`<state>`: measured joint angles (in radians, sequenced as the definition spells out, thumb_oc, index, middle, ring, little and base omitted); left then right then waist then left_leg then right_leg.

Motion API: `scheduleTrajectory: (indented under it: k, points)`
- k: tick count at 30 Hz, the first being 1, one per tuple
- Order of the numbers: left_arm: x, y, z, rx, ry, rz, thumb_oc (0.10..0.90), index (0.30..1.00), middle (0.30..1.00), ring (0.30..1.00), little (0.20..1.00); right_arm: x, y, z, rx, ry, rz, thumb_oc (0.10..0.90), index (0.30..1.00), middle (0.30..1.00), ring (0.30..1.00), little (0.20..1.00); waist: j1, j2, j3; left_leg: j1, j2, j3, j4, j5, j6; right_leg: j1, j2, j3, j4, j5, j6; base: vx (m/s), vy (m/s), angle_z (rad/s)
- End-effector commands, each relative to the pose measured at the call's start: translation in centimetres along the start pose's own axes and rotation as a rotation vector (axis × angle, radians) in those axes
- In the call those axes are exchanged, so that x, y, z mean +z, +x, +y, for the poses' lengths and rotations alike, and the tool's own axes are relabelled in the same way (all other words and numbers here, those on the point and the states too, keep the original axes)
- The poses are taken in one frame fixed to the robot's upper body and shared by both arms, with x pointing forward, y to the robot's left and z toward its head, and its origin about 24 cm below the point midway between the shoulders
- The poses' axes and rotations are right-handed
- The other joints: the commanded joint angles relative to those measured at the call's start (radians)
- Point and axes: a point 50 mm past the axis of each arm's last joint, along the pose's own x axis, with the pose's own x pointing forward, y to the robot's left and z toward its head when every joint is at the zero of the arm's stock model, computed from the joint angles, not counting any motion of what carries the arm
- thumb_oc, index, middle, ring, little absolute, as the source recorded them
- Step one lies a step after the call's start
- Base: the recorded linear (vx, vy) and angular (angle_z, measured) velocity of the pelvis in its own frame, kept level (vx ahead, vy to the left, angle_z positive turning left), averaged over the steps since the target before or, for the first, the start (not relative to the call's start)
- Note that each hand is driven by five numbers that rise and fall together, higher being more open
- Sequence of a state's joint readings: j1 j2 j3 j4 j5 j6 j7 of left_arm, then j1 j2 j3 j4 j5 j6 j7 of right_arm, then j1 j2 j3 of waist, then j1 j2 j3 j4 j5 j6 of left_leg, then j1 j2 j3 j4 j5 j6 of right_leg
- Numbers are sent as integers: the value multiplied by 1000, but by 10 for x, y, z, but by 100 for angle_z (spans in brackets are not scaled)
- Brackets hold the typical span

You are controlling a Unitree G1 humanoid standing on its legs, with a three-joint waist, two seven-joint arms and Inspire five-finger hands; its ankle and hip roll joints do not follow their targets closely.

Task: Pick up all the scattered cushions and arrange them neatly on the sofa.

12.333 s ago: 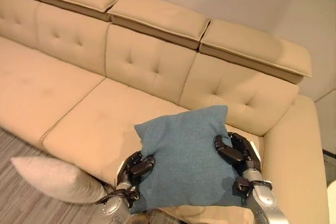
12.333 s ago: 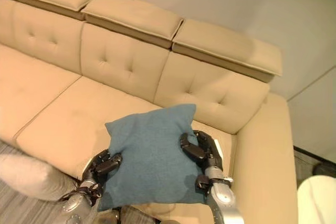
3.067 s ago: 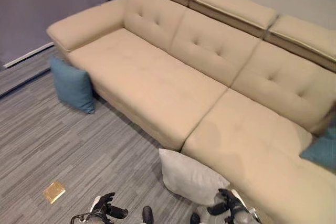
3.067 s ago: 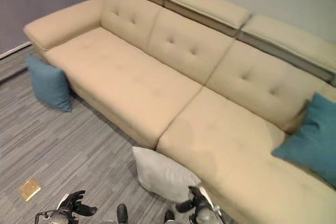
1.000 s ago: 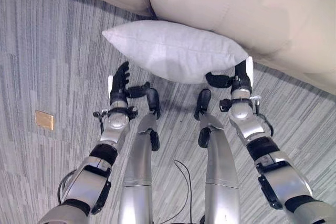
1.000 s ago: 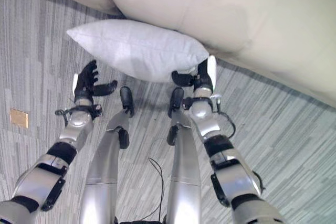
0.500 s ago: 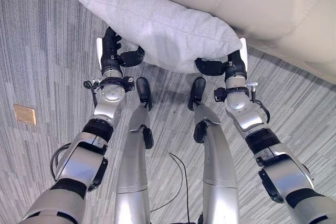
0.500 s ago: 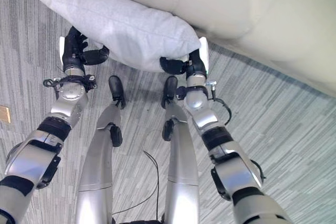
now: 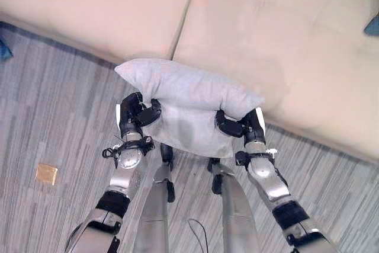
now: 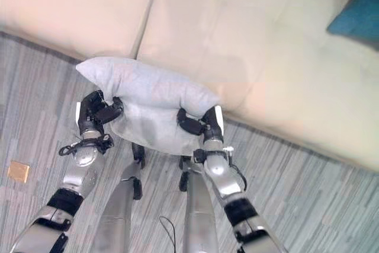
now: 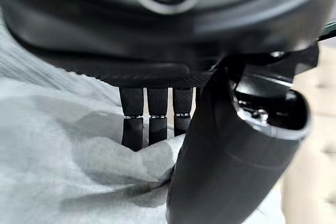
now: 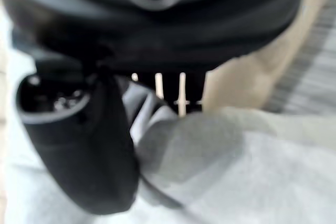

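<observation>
A light grey cushion (image 9: 186,96) is lifted off the floor in front of the beige sofa (image 9: 284,34). My left hand (image 9: 135,117) pinches its left lower edge, thumb and fingers (image 11: 148,124) pressed into the cloth. My right hand (image 9: 244,127) grips its right lower edge the same way, the fabric (image 12: 220,150) bunched by the thumb. A teal cushion (image 10: 358,13) lies on the sofa seat at the far right. A corner of another teal cushion (image 9: 3,50) shows on the floor at the far left.
The sofa's seat seam (image 9: 186,13) runs straight ahead above the held cushion. Grey striped carpet (image 9: 53,117) lies below the sofa's front edge. A small gold square (image 9: 46,173) lies on the floor to the left.
Both hands have shut on the grey cushion and raised it off the floor. The camera has tilted up, bringing the sofa seat into view.
</observation>
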<state>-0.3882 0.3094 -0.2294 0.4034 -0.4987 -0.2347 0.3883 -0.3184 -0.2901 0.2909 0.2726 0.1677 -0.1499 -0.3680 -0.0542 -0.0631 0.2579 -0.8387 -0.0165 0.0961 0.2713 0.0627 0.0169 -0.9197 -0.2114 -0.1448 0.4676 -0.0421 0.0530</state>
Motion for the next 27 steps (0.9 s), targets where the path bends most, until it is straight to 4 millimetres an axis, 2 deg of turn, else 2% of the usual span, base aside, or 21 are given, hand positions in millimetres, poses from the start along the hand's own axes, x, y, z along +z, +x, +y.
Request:
scheduleTrajectory:
  k: [1, 2, 5, 6, 7, 8, 15, 17, 19, 23, 24, 25, 27]
  points:
    - [24, -12, -56, -312, -103, -161, 400, 300, 300, 300, 300, 74, 7, 22, 143, 174, -371, 400, 300, 300, 300, 300, 22, 10, -57, 125, 1, -69, 16, -125, -33, 174, -41, -30, -155, 85, 95, 85, 7, -6]
    - [24, -12, -56, -312, -103, -160, 400, 300, 300, 300, 300, 74, 7, 22, 143, 174, -370, 400, 300, 300, 300, 300, 22, 10, -54, 129, 1, -69, 14, -124, -33, 179, -40, -31, -156, 86, 95, 86, -13, -6]
    - [13, -26, -47, -328, -84, -135, 400, 300, 300, 300, 300, 66, -6, 13, 139, 195, -351, 400, 300, 300, 300, 300, 23, 11, -64, 284, 0, -73, -49, -124, -41, 335, -28, -45, -215, 80, 96, 116, -26, -4]
    - [10, -30, -43, -332, -74, -129, 400, 300, 300, 300, 300, 62, -11, 10, 137, 189, -340, 400, 300, 300, 300, 300, 23, 13, -66, 340, 3, -69, -74, -121, -45, 391, -21, -51, -234, 77, 97, 223, -74, -9]
    - [5, -38, -37, -342, -59, -113, 400, 300, 300, 300, 300, 54, -18, 4, 139, 167, -317, 400, 300, 300, 300, 300, 25, 16, -75, 437, 10, -66, -118, -117, -51, 489, -9, -64, -271, 71, 98, 166, -55, -11]
    - [5, -38, -37, -342, -59, -113, 400, 300, 300, 300, 300, 54, -18, 4, 139, 167, -317, 400, 300, 300, 300, 300, 24, 16, -76, 437, 9, -66, -122, -113, -50, 490, -9, -65, -275, 75, 98, 180, -67, -11]
    - [-16, -66, -12, -337, -45, -17, 400, 300, 300, 300, 300, 38, -41, -21, 116, 29, -265, 400, 300, 300, 300, 300, 17, 31, -142, 679, 47, -61, -232, -92, -77, 745, 63, -96, -381, 30, 90, 153, -128, -1]
    - [-24, -74, -7, -335, -49, 26, 400, 300, 300, 300, 300, 32, -49, -31, 88, 4, -240, 400, 300, 300, 300, 300, 15, 28, -157, 722, 61, -61, -206, -102, -94, 826, 93, -97, -416, 2, 73, 140, -192, 30]
    - [-27, -77, -7, -340, -50, 44, 400, 300, 300, 300, 300, 29, -52, -34, 83, -2, -226, 400, 300, 300, 300, 300, 15, 25, -154, 726, 65, -61, -181, -109, -102, 858, 99, -101, -432, -6, 65, 64, -131, 27]
    - [-41, -83, -6, -310, -76, 113, 400, 300, 300, 300, 300, 21, -55, -39, 69, -10, -182, 400, 300, 300, 300, 300, 29, 12, -137, 660, 69, -82, -8, -29, -146, 914, 110, -120, -450, -19, 37, -1, -98, 20]
    - [-46, -86, -5, -296, -86, 138, 400, 300, 300, 300, 300, 19, -55, -40, 60, -9, -171, 400, 300, 300, 300, 300, 31, 2, -133, 621, 78, -58, 31, -27, -131, 926, 110, -133, -455, -25, 27, -25, -63, 28]
    - [-46, -86, -5, -296, -86, 139, 400, 300, 300, 300, 300, 19, -55, -40, 60, -9, -171, 400, 300, 300, 300, 300, 30, 2, -134, 617, 78, -58, 35, -28, -131, 925, 111, -134, -455, -25, 27, 5, -51, 32]
    - [-49, -89, -1, -284, -81, 159, 400, 300, 300, 300, 300, 19, -56, -42, 41, 3, -169, 400, 300, 300, 300, 300, 35, -9, -139, 584, 94, -7, 11, -48, -103, 936, 107, -157, -466, -30, 28, 78, -21, 27]
